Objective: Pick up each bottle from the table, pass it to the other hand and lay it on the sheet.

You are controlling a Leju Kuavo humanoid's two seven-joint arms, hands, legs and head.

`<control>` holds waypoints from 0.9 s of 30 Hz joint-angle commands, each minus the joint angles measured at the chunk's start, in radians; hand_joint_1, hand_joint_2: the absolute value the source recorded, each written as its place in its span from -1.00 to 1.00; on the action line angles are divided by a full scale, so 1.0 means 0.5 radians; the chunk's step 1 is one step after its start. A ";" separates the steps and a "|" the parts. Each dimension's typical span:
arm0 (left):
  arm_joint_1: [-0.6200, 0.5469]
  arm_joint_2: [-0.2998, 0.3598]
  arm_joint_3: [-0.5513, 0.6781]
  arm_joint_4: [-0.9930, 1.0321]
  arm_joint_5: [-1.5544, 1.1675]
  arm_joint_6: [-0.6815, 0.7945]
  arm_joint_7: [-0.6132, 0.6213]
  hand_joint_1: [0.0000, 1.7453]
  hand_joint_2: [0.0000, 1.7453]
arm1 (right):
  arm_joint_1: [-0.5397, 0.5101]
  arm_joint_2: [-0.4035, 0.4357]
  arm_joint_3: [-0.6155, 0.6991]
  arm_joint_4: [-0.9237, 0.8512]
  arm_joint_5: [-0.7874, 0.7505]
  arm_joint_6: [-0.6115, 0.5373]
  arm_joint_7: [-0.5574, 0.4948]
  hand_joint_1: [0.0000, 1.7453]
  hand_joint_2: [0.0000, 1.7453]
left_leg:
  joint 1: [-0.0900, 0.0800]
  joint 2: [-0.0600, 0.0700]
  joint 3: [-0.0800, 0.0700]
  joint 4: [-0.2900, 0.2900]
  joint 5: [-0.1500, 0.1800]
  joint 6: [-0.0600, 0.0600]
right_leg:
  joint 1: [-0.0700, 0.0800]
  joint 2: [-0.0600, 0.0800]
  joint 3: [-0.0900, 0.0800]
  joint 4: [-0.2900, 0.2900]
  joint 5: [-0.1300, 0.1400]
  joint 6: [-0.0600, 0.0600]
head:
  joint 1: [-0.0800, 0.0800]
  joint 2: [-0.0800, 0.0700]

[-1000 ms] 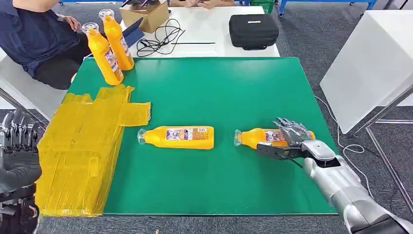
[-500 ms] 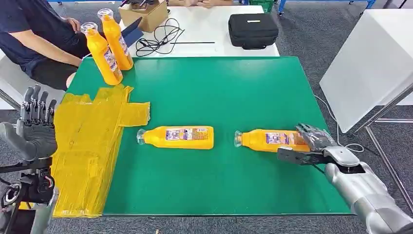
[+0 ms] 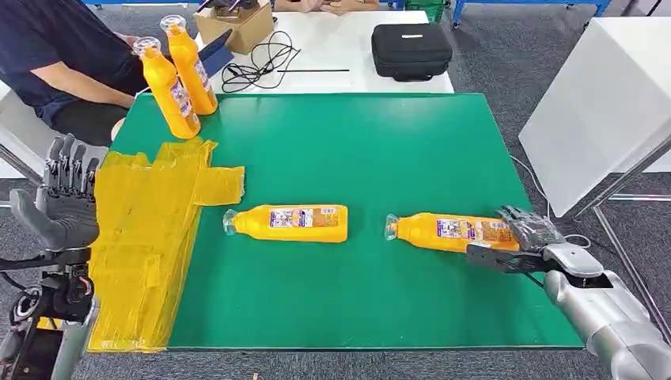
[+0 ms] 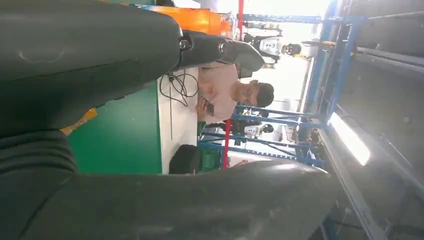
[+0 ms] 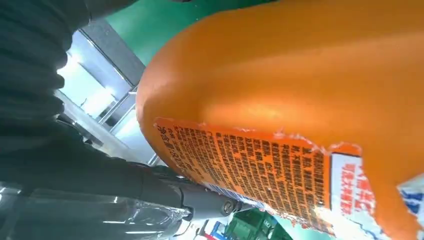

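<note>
The right hand reaches in from the near right corner and sits open at the base end of a bottle lying on its side on the green table, fingers over the top and thumb below. In the right wrist view that bottle is so close that its neck end is cut off and the fingers are mostly hidden behind it. The left hand is raised beside the table's near left edge, fingers straight up and apart, holding nothing; its forearm is cut off by the frame. The yellow sheet covers the table's left side. A 2nd bottle lies mid-table, well apart from both hands. 2 upright bottles stand at the far left corner. Beyond them sits a person, partly out of frame.
</note>
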 commanded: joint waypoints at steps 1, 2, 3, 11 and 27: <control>0.063 -0.004 -0.082 0.096 0.009 0.033 -0.097 -1.00 -1.00 | 0.057 0.185 0.082 0.357 0.030 -0.146 -0.078 -1.00 1.00 | 0.003 -0.002 0.013 -0.007 -0.001 -0.001 | 0.003 -0.005 0.017 -0.012 0.000 0.003 | 0.000 0.000; 0.105 -0.006 -0.060 0.044 0.028 0.048 -0.108 -1.00 -1.00 | -0.001 0.219 0.088 0.380 0.017 -0.149 -0.120 -1.00 1.00 | 0.002 0.002 0.013 -0.005 -0.002 -0.001 | 0.002 0.000 0.016 -0.008 0.000 0.002 | 0.001 0.000; 0.162 -0.008 -0.036 -0.022 0.027 0.067 -0.116 -1.00 -1.00 | -0.050 0.245 0.087 0.379 -0.005 -0.136 -0.158 -1.00 1.00 | 0.003 0.009 0.015 -0.005 -0.003 -0.001 | 0.003 0.005 0.017 -0.009 0.001 0.003 | 0.000 0.000; 0.466 -0.084 0.139 -0.376 -0.003 0.028 -0.082 -1.00 -1.00 | -0.069 0.264 0.143 0.062 -0.083 -0.055 -0.225 -1.00 1.00 | 0.002 0.033 0.015 -0.003 -0.008 0.000 | 0.003 0.029 0.010 -0.004 0.004 0.006 | 0.000 0.000; 0.259 -0.038 0.139 -0.198 0.015 0.010 -0.011 -1.00 -1.00 | -0.104 0.318 0.220 0.108 -0.060 0.014 -0.037 -1.00 1.00 | 0.002 0.011 0.011 -0.001 -0.003 0.002 | 0.002 0.010 0.011 -0.002 0.002 0.005 | 0.000 0.000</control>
